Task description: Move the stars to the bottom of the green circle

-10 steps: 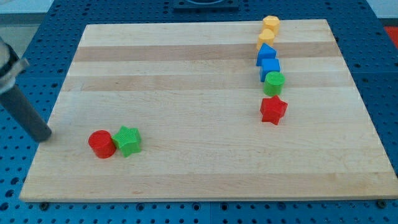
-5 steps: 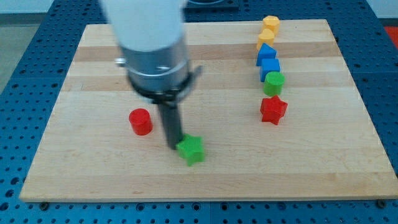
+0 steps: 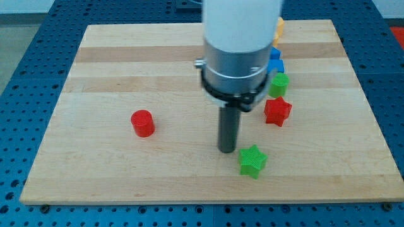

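1. Since the rig has no gripper and no jaws, only a rod, nothing is open, clenched or grasping; my tip (image 3: 227, 150) sits on the wooden board (image 3: 95, 75), just to the upper left of the green star (image 3: 252, 160), close to it; whether they touch I cannot tell.
2. Camera view, task things: the green circle (image 3: 278, 83) sits toward the view's right, upper half; the red star (image 3: 277, 111) is just below it, near but apart, so it looks roughly placed already. The green star lies well below and a bit left of the red star, near the board's bottom edge.
3. Step in hand, as I judge it: bring the green star up and right to sit beside the red star under the green circle. From where the tip is, a push would send the star down-right, toward the edge. Better to get round to its lower-left side first, then push up-right in short strokes.
4. Watch out: the red star is in the path; an overshoot could knock it into the green circle.
5. Other things: the blue blocks (image 3: 276, 62) and a yellow block (image 3: 278, 26) are partly hidden behind the arm, above the green circle. The red cylinder (image 3: 142, 123) sits at the view's left, well clear.
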`<state>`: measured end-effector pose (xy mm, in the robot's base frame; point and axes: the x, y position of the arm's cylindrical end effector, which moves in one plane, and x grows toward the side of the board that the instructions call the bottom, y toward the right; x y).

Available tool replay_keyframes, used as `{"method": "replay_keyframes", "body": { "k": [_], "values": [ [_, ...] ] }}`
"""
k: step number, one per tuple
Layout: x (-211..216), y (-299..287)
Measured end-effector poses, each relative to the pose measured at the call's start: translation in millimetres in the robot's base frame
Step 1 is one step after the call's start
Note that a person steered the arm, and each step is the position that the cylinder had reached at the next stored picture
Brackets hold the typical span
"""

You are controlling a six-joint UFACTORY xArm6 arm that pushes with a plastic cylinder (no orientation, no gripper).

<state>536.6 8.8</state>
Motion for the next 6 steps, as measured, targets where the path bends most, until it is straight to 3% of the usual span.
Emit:
{"method": "replay_keyframes", "body": {
  "k": [1,3,6],
  "values": [
    [0.9,-22.0],
    [10.5,39.6],
    [10.5,45.6]
  ]
}}
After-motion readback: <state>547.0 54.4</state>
